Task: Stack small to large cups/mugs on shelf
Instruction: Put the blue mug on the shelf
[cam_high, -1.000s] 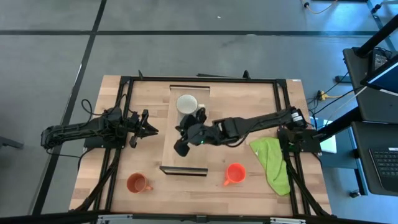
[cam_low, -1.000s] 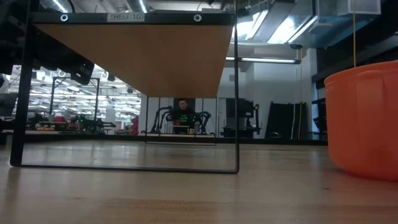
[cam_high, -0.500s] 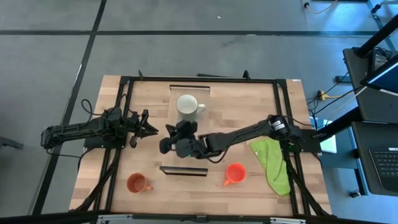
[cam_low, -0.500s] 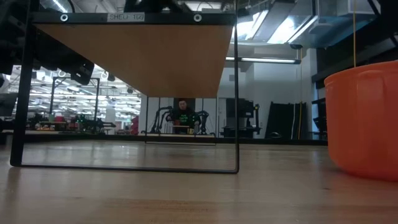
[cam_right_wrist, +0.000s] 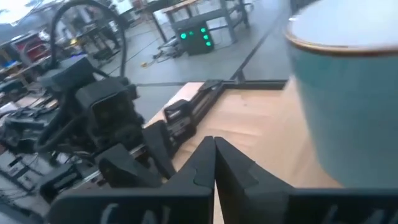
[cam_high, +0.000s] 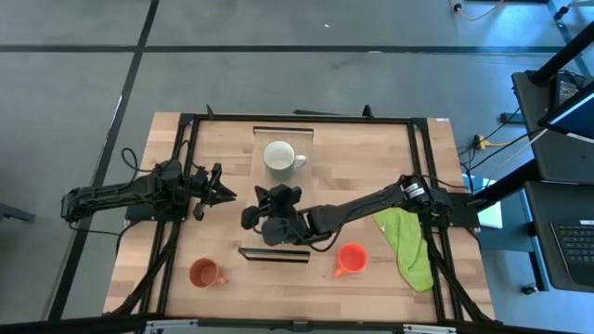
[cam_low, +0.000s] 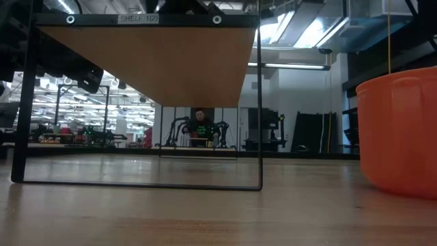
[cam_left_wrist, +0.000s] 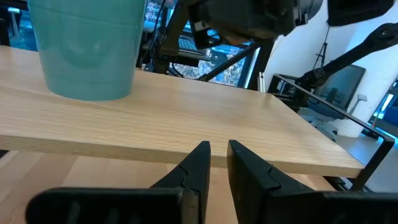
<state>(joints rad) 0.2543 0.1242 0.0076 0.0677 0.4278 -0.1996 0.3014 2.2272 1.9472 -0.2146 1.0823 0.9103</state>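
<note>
Right pincer: your right pincer hangs over the middle of the shelf, clenched with its fingers pressed together and grasping nothing, as the right wrist view shows.
Left pincer: your left pincer waits over the surface just beside the shelf's left edge, fingers nearly together around nothing.
Pale grey-green mug: it stands upright on the far part of the shelf, handle toward the right, apart from your right pincer and beyond it.
Bright orange-red mug: it sits on the surface near the front, to the right of the shelf's near end; it lies forward of your right pincer and to its right.
Brownish-orange mug: it sits on the surface at the front left, well apart from both pincers.
Step in hand: as I judge it, you go next for one of the two mugs off the shelf.
How to do it well: release the fingers before you come down, take the mug by its wall or rim away from the handle, and lift it clear above the shelf's dark end edge before carrying it across.
Risk: a tilted grip could tip the mug when you set it down.
</note>
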